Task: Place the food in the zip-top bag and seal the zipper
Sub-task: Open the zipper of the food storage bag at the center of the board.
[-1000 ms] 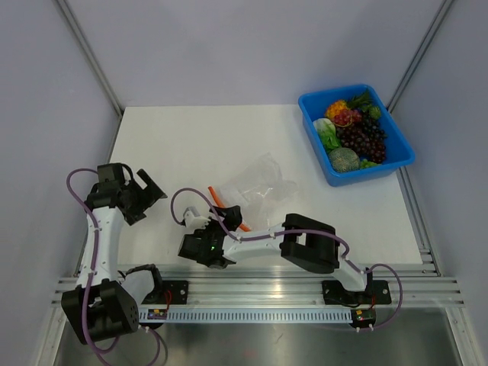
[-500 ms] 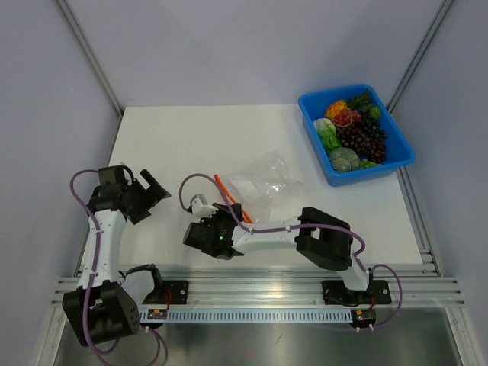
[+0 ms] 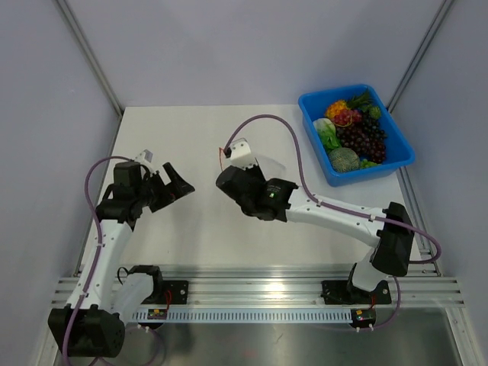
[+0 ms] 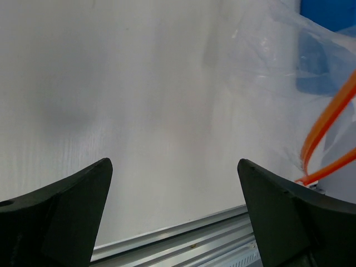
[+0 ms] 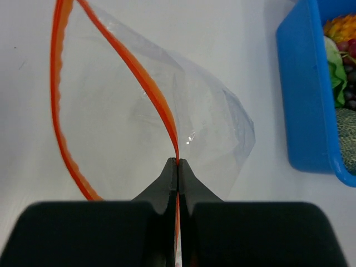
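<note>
Your top view overlooks the whole counter (image 3: pixel 198 236). Each wrist view looks closely past its jaws; both share the zip-top bag (image 5: pixel 183 111) ahead.

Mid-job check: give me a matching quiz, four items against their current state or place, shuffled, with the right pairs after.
1. left end effector
2. right end effector
3. zip-top bag
4. food

A. in the blue bin
B. mouth open
C. open, holding nothing
D. shut on the zipper

Pairs: 1-C, 2-D, 3-B, 4-A
</note>
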Controlling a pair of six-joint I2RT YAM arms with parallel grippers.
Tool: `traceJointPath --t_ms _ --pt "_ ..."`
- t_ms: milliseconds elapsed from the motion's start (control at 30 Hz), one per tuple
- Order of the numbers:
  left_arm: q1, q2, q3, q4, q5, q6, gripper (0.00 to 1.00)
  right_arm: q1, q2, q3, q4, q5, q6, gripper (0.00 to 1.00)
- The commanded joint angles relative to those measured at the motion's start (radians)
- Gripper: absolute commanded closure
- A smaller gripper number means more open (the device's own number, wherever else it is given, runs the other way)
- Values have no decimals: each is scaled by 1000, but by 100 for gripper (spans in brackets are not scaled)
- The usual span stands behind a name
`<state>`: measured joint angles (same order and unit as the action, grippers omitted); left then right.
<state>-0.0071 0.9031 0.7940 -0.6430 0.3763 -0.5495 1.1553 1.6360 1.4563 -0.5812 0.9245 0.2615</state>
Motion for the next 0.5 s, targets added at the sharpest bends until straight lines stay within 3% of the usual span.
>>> traceJointPath --t_ms 0,167,467 --pt "-25 -78 63 54 61 -38 1 -61 -24 45 -51 -204 129 100" --pt "-57 -73 131 98 197 -144 4 -150 -68 16 18 -407 192 100" --pt "-281 115 330 60 41 -177 11 -235 -131 -27 106 -656 321 100"
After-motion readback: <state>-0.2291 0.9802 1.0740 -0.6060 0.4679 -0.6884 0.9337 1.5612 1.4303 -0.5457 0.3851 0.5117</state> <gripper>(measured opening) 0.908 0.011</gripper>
